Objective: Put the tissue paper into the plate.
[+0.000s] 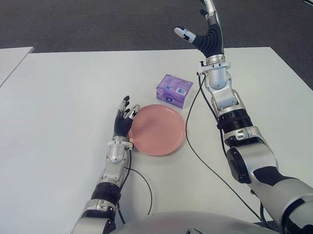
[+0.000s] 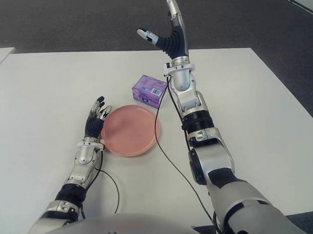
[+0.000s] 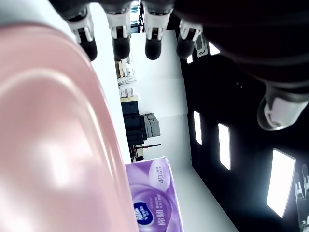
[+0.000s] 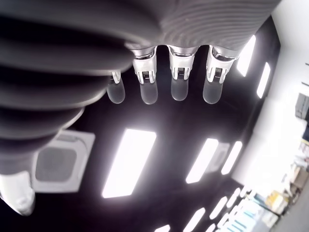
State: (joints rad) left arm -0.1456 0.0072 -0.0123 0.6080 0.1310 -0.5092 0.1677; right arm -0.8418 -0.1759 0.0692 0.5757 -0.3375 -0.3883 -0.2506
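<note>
Tissue pack (image 1: 174,90), purple and unopened, flat on the white table (image 1: 56,101), just beyond the pink plate (image 1: 158,129) at about one o'clock from the plate's centre. Close to the rim, but touching or not cannot be told. Nothing in the plate. Task not yet begun in any visible sense: pack ungrasped, no hand on it.

Right hand (image 1: 204,25) raised high above the far table edge, at roughly one o'clock from the pack and well apart from it, fingers straight and spread, thumb (image 1: 185,35) out to the side, holding nothing. From the right wrist view only ceiling lights beyond the extended fingertips (image 4: 179,89), so fingers pointing upward, palm facing left.

Left hand (image 1: 124,120) low at the plate's nine o'clock edge, fingers extended and loose, empty; fingertips over or against the rim, contact not clear. Pack visible past the plate in the left wrist view.

Step in hand, by judgement: the reach toward the pack, barely started. Next move likely calls for bringing the right hand down and inward toward seven o'clock, turning the palm to face the pack, closing across its narrow sides, then lifting and carrying a short way toward the plate's middle. Main risk: nudging the light pack instead of gripping it.
</note>
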